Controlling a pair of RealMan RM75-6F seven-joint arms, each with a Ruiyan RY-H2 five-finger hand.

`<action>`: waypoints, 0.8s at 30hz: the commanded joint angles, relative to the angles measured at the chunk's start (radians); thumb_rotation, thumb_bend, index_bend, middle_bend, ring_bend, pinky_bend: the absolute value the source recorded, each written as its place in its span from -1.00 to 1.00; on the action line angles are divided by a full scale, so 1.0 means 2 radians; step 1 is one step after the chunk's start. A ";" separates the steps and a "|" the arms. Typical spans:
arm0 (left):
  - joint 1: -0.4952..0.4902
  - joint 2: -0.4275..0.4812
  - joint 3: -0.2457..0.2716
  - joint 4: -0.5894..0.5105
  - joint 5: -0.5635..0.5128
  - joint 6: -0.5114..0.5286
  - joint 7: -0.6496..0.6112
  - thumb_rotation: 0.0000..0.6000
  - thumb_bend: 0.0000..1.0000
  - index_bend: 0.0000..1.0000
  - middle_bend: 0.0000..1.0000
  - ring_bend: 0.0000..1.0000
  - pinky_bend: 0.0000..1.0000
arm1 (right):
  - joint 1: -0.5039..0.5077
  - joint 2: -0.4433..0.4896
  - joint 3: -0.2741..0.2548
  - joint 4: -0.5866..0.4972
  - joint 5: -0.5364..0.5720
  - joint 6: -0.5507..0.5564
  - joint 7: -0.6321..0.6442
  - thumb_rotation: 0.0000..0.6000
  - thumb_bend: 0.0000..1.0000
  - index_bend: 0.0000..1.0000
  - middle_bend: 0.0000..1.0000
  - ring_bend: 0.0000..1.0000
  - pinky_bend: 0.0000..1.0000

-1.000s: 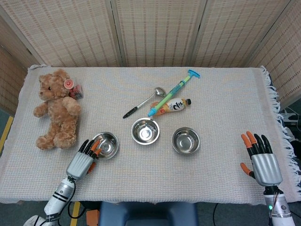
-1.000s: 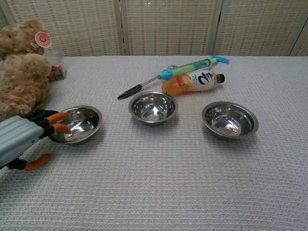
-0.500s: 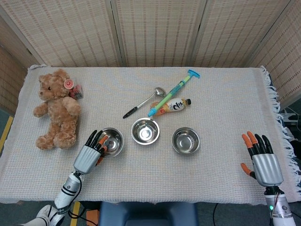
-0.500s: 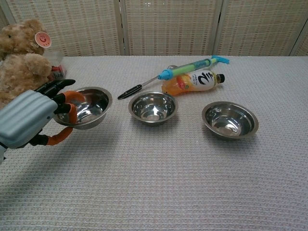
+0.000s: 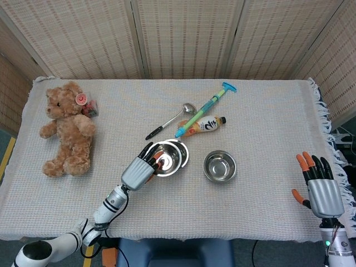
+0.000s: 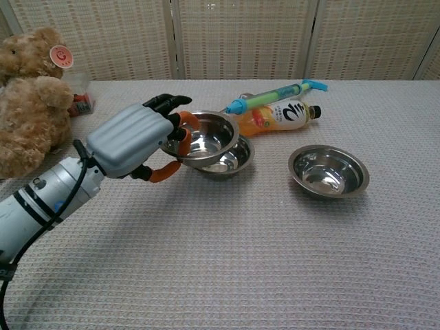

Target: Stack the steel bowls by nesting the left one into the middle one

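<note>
My left hand (image 5: 140, 168) (image 6: 141, 139) grips the rim of a steel bowl (image 6: 210, 135) (image 5: 166, 159) and holds it tilted just above the middle bowl (image 6: 232, 159) (image 5: 179, 149), which is mostly covered by it. The carried bowl overlaps the middle one from the left. The right steel bowl (image 5: 219, 166) (image 6: 328, 170) sits alone on the cloth. My right hand (image 5: 321, 188) hangs open at the table's right edge, far from the bowls, seen only in the head view.
A teddy bear (image 5: 68, 128) (image 6: 31, 100) lies at the left. Behind the bowls lie a ladle (image 5: 169, 120), a blue-green syringe toy (image 5: 204, 108) (image 6: 275, 95) and an orange drink bottle (image 5: 203, 125) (image 6: 275, 117). A woven cloth (image 5: 250, 111) covers the table.
My left hand has lifted the left bowl off the cloth and carried it right, until it hangs over the middle bowl. The right hand drifted slightly to the right.
</note>
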 commanded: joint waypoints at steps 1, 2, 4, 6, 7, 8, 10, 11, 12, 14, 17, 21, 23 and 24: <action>-0.027 -0.022 -0.011 0.032 -0.016 -0.030 -0.003 1.00 0.00 0.53 -0.57 -0.94 -0.82 | 0.001 0.003 0.003 0.000 0.007 -0.004 0.004 1.00 -0.76 -1.00 -1.00 -1.00 -1.00; -0.033 -0.027 -0.013 0.042 -0.020 -0.037 -0.006 1.00 0.00 0.49 -0.58 -0.94 -0.82 | 0.001 0.004 0.004 0.000 0.009 -0.005 0.005 1.00 -0.75 -1.00 -1.00 -1.00 -1.00; -0.041 -0.034 -0.014 0.056 -0.025 -0.046 -0.013 1.00 -0.01 0.30 -0.59 -0.94 -0.82 | 0.001 0.005 0.006 0.001 0.013 -0.005 0.007 1.00 -0.75 -1.00 -1.00 -1.00 -1.00; -0.046 -0.038 -0.012 0.064 -0.030 -0.058 -0.015 1.00 -0.02 -0.09 -0.67 -0.97 -0.82 | 0.001 0.005 0.008 0.001 0.016 -0.005 0.009 1.00 -0.75 -1.00 -1.00 -1.00 -1.00; -0.047 -0.038 -0.010 0.064 -0.031 -0.062 -0.017 1.00 -0.02 -0.36 -0.72 -0.99 -0.82 | 0.001 0.005 0.009 0.001 0.017 -0.005 0.009 1.00 -0.75 -1.00 -1.00 -1.00 -1.00; -0.048 -0.037 -0.008 0.061 -0.033 -0.065 -0.017 1.00 -0.03 -0.58 -0.77 -1.00 -0.82 | 0.001 0.005 0.009 0.002 0.018 -0.006 0.009 1.00 -0.75 -1.00 -1.00 -1.00 -1.00; -0.048 -0.032 -0.004 0.051 -0.033 -0.068 -0.015 1.00 -0.04 -0.91 -0.86 -1.00 -0.82 | 0.002 0.005 0.009 0.002 0.019 -0.010 0.009 1.00 -0.75 -1.00 -1.00 -1.00 -1.00; -0.047 -0.026 -0.001 0.038 -0.035 -0.071 -0.013 1.00 -0.04 -0.98 -0.91 -1.00 -0.82 | 0.003 0.005 0.008 0.002 0.019 -0.012 0.008 1.00 -0.75 -1.00 -1.00 -1.00 -1.00; -0.046 -0.021 0.001 0.026 -0.036 -0.074 -0.011 1.00 -0.05 -1.00 -0.95 -1.00 -0.82 | 0.004 0.005 0.007 0.002 0.018 -0.013 0.008 1.00 -0.75 -1.00 -1.00 -1.00 -1.00; -0.042 -0.005 0.006 -0.005 -0.040 -0.083 0.000 1.00 -0.08 -1.00 -1.00 -1.00 -0.82 | 0.005 0.004 0.005 0.001 0.015 -0.015 0.006 1.00 -0.75 -1.00 -1.00 -1.00 -1.00; -0.030 0.023 0.015 -0.057 -0.043 -0.082 0.031 1.00 -0.09 -1.00 -1.00 -1.00 -0.82 | 0.007 0.001 -0.002 0.000 0.005 -0.019 0.001 1.00 -0.75 -1.00 -1.00 -1.00 -1.00; 0.009 0.072 0.032 -0.138 -0.053 -0.063 0.070 1.00 -0.09 -1.00 -1.00 -1.00 -0.82 | 0.024 -0.007 -0.013 0.003 -0.011 -0.046 -0.011 1.00 -0.75 -1.00 -1.00 -1.00 -1.00; 0.037 0.100 0.045 -0.174 -0.061 -0.048 0.088 1.00 -0.10 -1.00 -1.00 -1.00 -0.82 | 0.041 -0.015 -0.015 0.007 -0.019 -0.070 -0.023 1.00 -0.75 -1.00 -1.00 -1.00 -1.00; 0.048 0.111 0.050 -0.186 -0.064 -0.042 0.093 1.00 -0.10 -1.00 -1.00 -1.00 -0.82 | 0.050 -0.019 -0.015 0.009 -0.021 -0.082 -0.030 1.00 -0.75 -1.00 -1.00 -1.00 -1.00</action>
